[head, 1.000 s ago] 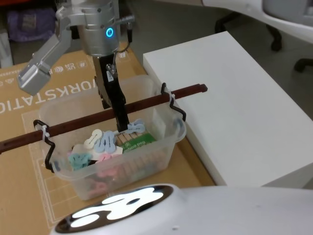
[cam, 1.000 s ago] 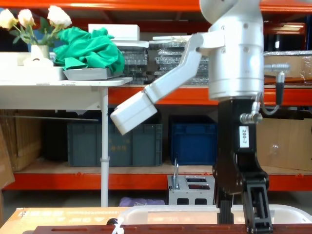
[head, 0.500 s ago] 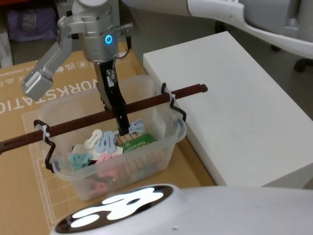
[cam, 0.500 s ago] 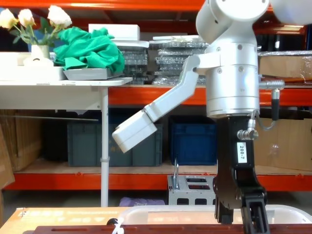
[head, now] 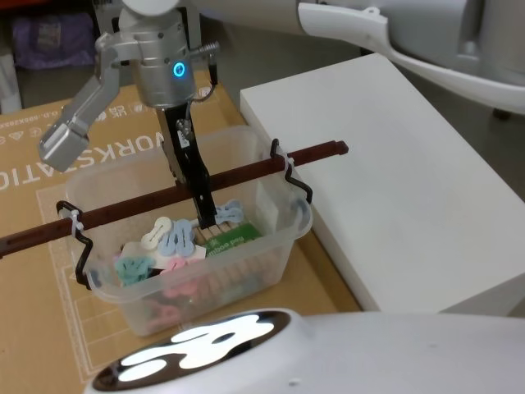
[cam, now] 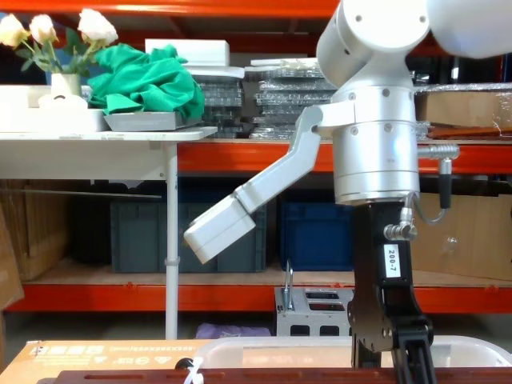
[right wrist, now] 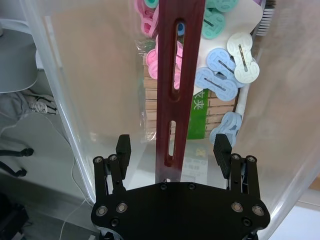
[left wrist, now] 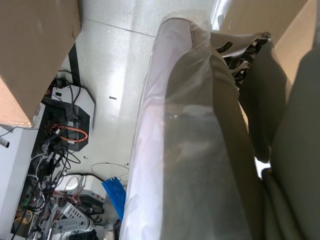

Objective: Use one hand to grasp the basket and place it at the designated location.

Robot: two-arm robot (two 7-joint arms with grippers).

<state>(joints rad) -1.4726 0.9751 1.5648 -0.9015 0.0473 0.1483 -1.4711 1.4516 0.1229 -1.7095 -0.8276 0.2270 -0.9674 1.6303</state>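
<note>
Over the cardboard [head: 33,287], the hand [right wrist: 172,146] (fingers [right wrist: 123,146] spread) sank into the basket [head: 254,263].

Right gripper [cam: 392,358] upright, down at the basket's [cam: 280,344] wooden handle [cam: 240,374].

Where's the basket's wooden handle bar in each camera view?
Head view: the wooden handle bar runs diagonally across the left-centre.
Chest view: the bar lies along the bottom edge.
Right wrist view: the bar runs down the centre.
Shared landmark: the open right pincer straddling it.
</note>
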